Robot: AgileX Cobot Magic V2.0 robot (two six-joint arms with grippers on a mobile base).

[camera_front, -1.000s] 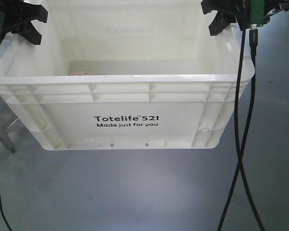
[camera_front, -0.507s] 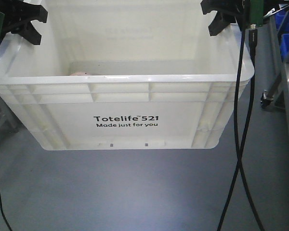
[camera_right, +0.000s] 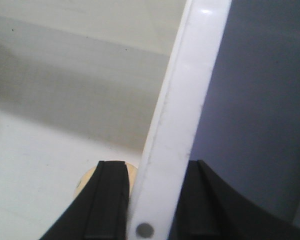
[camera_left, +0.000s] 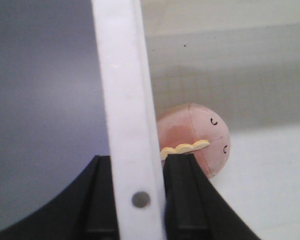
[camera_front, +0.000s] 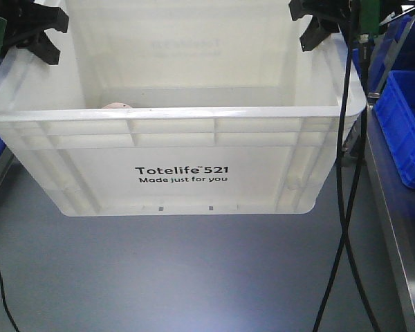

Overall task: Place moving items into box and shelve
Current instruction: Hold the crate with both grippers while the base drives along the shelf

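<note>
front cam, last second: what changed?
Background shifted: blue bins and a metal shelf edge came into view on the right, more blue at the left edge. The pale pink ball peeks slightly higher over the near rim. Unchanged: white box in the same spot in frame, left gripper and right gripper clamped on its side rims.

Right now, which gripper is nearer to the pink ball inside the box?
Left. The left gripper grips the box by its rim, right beside the pink ball; the right gripper grips the opposite rim, across the box.
</note>
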